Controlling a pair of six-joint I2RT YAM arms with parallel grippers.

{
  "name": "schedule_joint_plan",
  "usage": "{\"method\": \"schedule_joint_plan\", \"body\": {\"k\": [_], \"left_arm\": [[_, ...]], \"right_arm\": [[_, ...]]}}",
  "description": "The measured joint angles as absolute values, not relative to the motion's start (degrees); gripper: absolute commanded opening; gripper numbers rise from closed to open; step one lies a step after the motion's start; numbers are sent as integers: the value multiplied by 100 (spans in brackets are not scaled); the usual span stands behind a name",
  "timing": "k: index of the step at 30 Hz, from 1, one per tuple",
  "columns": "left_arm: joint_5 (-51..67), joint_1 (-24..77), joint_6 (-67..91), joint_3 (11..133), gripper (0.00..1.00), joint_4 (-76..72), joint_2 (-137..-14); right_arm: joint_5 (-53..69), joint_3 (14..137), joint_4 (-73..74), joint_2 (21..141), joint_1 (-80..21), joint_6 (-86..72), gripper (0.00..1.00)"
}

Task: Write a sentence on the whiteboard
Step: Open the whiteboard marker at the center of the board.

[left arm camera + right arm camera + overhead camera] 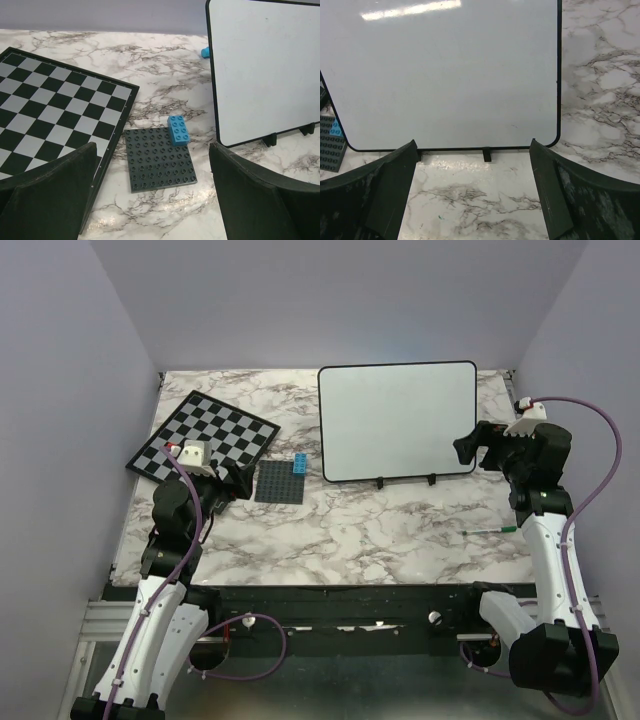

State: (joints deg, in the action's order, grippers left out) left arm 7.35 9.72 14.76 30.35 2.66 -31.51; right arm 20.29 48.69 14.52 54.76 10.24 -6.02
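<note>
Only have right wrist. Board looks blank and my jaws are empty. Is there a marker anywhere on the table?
Observer: Yes, going by the top view. A thin pen with a green end lies on the table, nearer the arms than the whiteboard, just left of the right arm.
Operator: Left arm holding anything?
Observer: No. The left gripper is open and empty, facing a grey stud plate left of the whiteboard.
Operator: Anything further left?
Observer: A chessboard at the table's far left.
</note>
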Motion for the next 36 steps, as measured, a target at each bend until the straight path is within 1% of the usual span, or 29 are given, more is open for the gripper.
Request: {"method": "schedule_joint_plan", "body": {"k": [8, 11, 14, 16, 18, 20, 23, 25, 30, 33, 36], "left_arm": [[742, 972, 1479, 3035, 99, 268, -3144], [742, 969, 1481, 3035, 99, 268, -3111], [742, 969, 1485, 3035, 99, 268, -3085], [740, 972, 1485, 3035, 99, 268, -3074], [742, 972, 1487, 3035, 99, 268, -3050], [742, 972, 1487, 3035, 99, 268, -3022], [742, 972, 1490, 3035, 99, 268, -2930], [742, 972, 1487, 3035, 99, 268, -2860], [744, 972, 1487, 3035, 99, 263, -2711], [760, 972, 1490, 3035, 99, 263, -2681], [766, 976, 1487, 3035, 99, 263, -2659]], "right_arm": [[2209, 4869, 1450, 5483, 1024, -489, 100], [2464, 4862, 1441, 5472, 1024, -292, 100], [2899, 4851, 1503, 5415, 1024, 257, 100], [3245, 4858, 1702, 5343, 1024, 891, 100], [3559, 4976, 2294, 5315, 1024, 1890, 100], [3533, 5203, 2915, 5413, 1022, 2731, 100], [3079, 5658, 3809, 5828, 1024, 4012, 100], [2716, 5699, 4191, 6099, 1068, 4788, 100], [2082, 5181, 4965, 6342, 1343, 6530, 100], [1841, 4954, 5277, 6563, 1500, 7588, 95], [1632, 4952, 5328, 7175, 1647, 8499, 93]]}}
